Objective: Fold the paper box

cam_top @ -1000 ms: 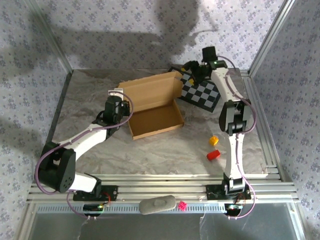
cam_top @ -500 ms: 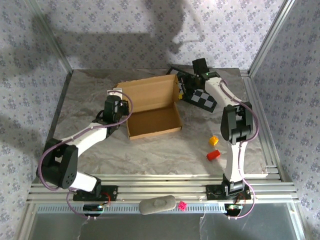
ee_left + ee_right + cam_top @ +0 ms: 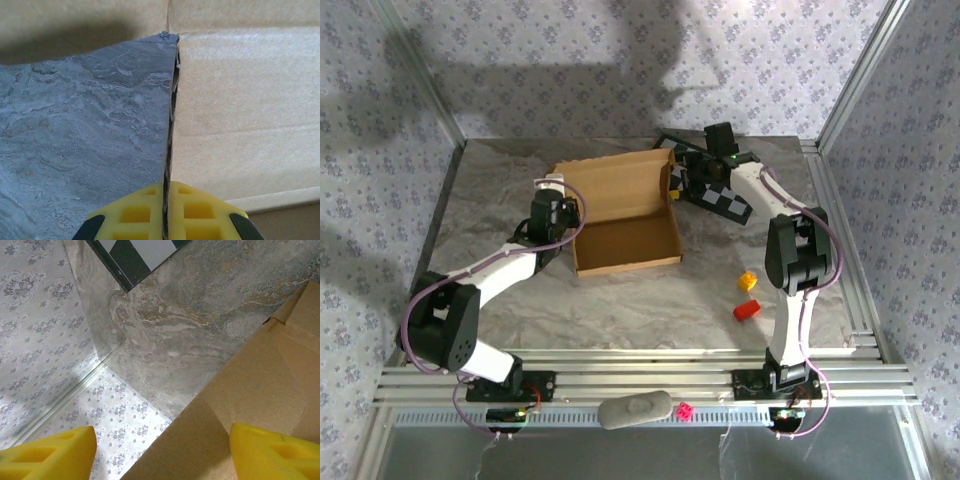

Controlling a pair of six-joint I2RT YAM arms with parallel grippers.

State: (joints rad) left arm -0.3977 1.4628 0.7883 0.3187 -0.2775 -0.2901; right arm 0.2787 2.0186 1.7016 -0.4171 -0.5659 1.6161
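The brown paper box [image 3: 625, 228] lies in the middle of the table as a shallow tray, its lid panel [image 3: 618, 187] raised behind it. My left gripper [image 3: 560, 200] is at the lid's left side, and its yellow pads [image 3: 145, 210] are shut on that side's thin cardboard edge [image 3: 171, 115]. My right gripper [image 3: 695, 172] is at the lid's far right corner. It stands open, its fingertips [image 3: 47, 457] wide apart, with a cardboard flap [image 3: 235, 410] between them and touching neither that I can see.
A black-and-white checkered board [image 3: 725, 195] lies under the right arm behind the box. A yellow block [image 3: 747, 281] and a red block [image 3: 748, 310] lie at the right. A grey oblong [image 3: 635, 409] and a pink die [image 3: 685, 410] rest on the front rail.
The right gripper has swung left from over the checkered board to the lid's right corner. The box has shifted slightly left. The left gripper has kept its hold on the lid's left edge.
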